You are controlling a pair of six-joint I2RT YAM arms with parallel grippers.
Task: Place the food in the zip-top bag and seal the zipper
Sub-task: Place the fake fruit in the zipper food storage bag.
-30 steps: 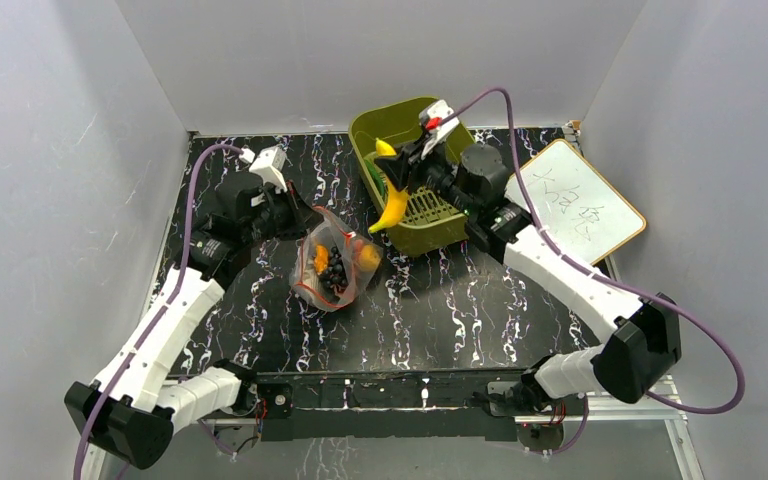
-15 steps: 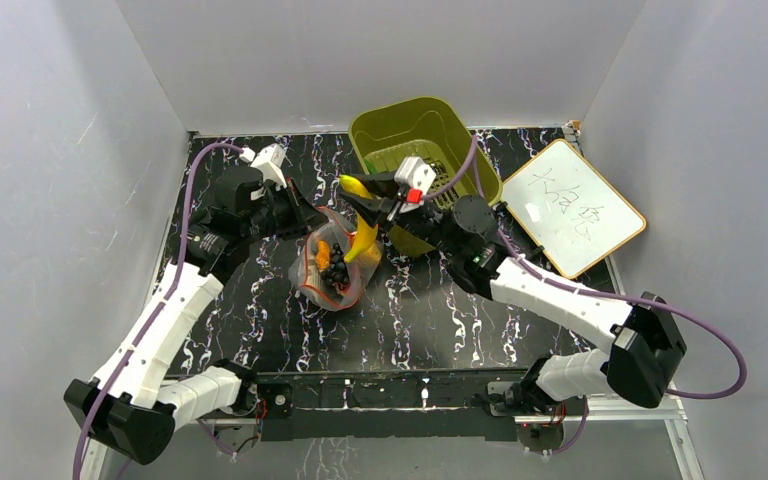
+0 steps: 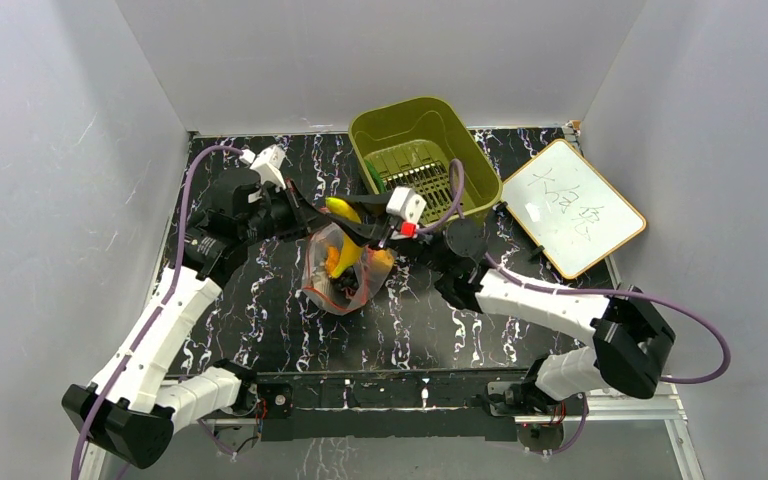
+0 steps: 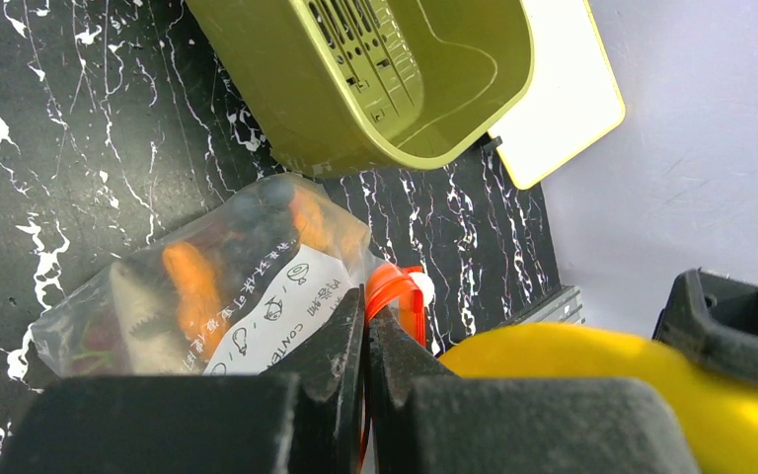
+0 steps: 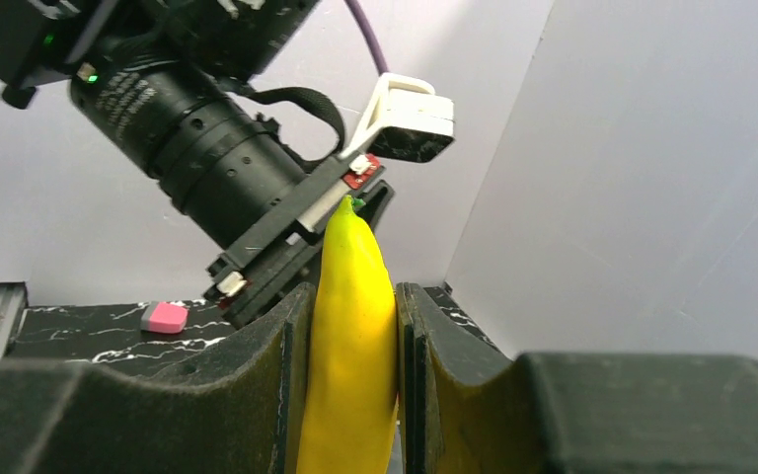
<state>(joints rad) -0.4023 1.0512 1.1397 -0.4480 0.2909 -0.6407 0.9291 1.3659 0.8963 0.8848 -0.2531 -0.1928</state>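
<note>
The clear zip-top bag lies on the black marbled table and holds orange bits and dark grapes. My left gripper is shut on the bag's red-orange zipper strip and holds the mouth edge up; it also shows in the top view. My right gripper is shut on the yellow banana. In the top view the banana hangs tip-down at the bag's mouth, with the right gripper just above. The banana also shows in the left wrist view.
The olive-green slotted basket stands behind the bag, with something green at its left wall. A whiteboard lies at the right. A pink eraser lies on the table. Grey walls enclose the table.
My right gripper has carried the banana from the basket leftward to the bag's mouth. The left gripper has kept its hold on the zipper strip.
</note>
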